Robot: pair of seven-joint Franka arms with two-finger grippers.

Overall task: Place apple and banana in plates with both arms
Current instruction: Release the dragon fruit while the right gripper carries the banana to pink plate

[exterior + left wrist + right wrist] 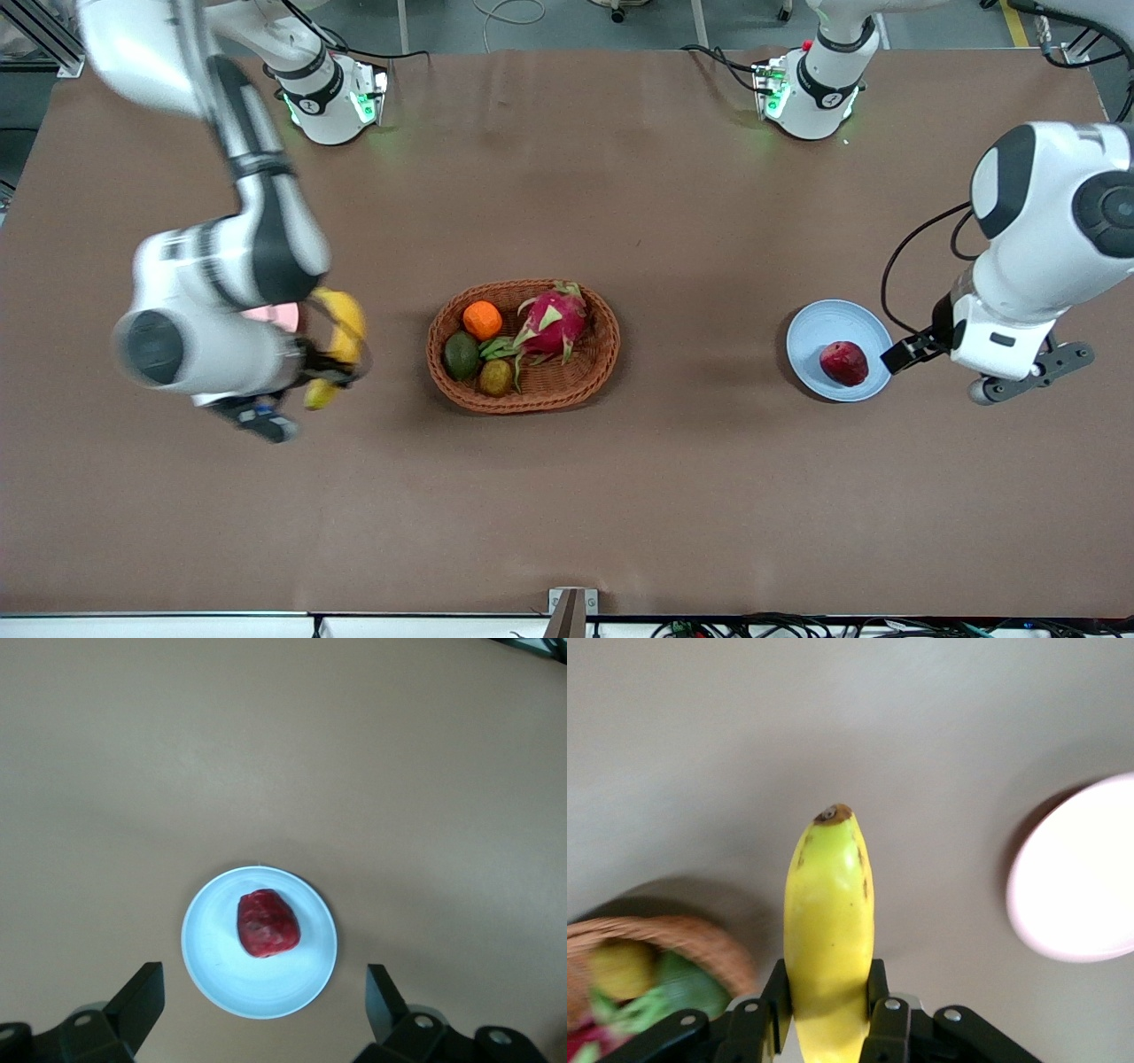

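We list one wicker basket (523,346) at the middle of the table (620,496), and we take it as our landmark; in it we count a pink dragon fruit (554,321), an orange (482,319), a green fruit (461,354) and a small brownish fruit (495,377).

Toward the left arm's end of the table from the basket, well apart from it: one light blue plate (815,332); on it, one dark red apple (843,363), lying near the plate's middle.

We see the left gripper (266,1001) up in the air just beside that plate, at the side away from the basket; its fingers (142,997) stand wide apart with nothing between them.

Toward the right arm's end from the basket: one pale pink plate (270,315), mostly covered by the arm in the front view.

We find the right gripper (827,1005) in the air over the table between the basket and the pink plate, close to the plate's edge; its fingers are clamped on the yellow banana (341,341), gripped partway along its length.
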